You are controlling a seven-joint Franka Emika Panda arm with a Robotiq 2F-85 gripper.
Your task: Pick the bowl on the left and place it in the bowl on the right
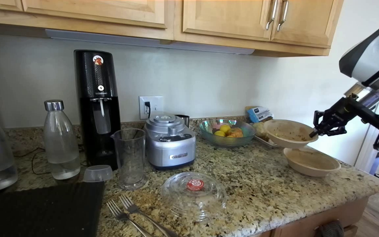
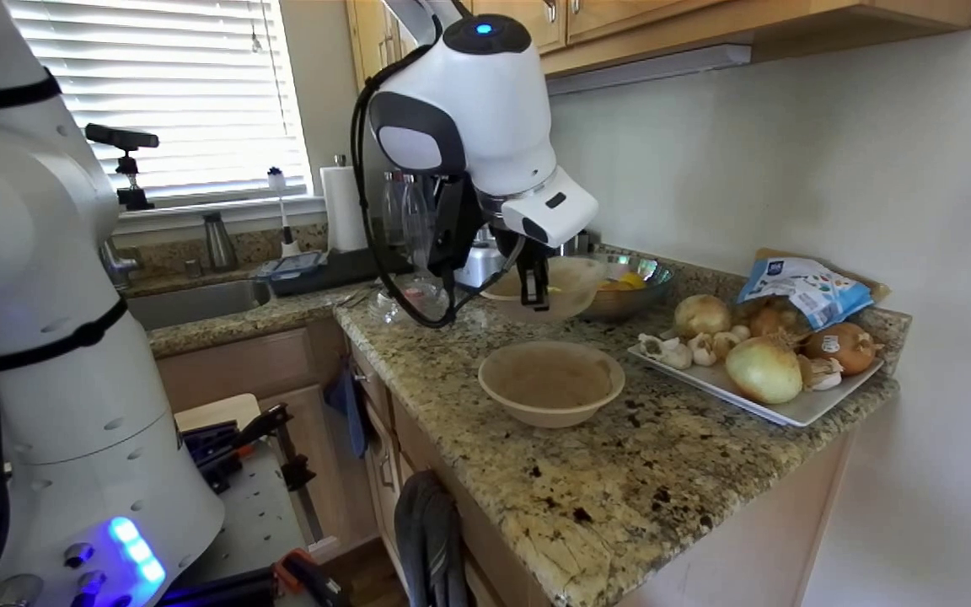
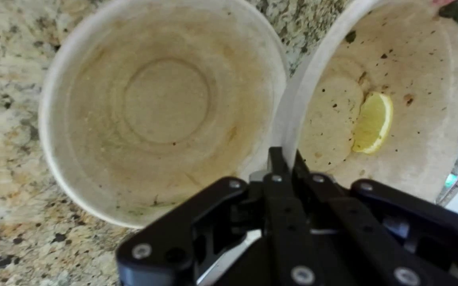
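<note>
The tool pinches the rim of the held bowl at one edge, and that bowl hangs above the counter, off to one side of the resting bowl it is meant for. Lowered straight down from there, it would likely catch the rim below or miss, since in the wrist view only the two edges overlap; it probably needs carrying further across first. A low knock could shove the resting bowl along the counter, as nothing seems to brace it. The single-edge grip may let the held bowl swivel or droop, and a jerk could then set the lemon wedge sliding. Swinging the wrong way risks bumping the fruit bowl, near it on the side away from the resting bowl. How level it hangs is hard to judge.
</note>
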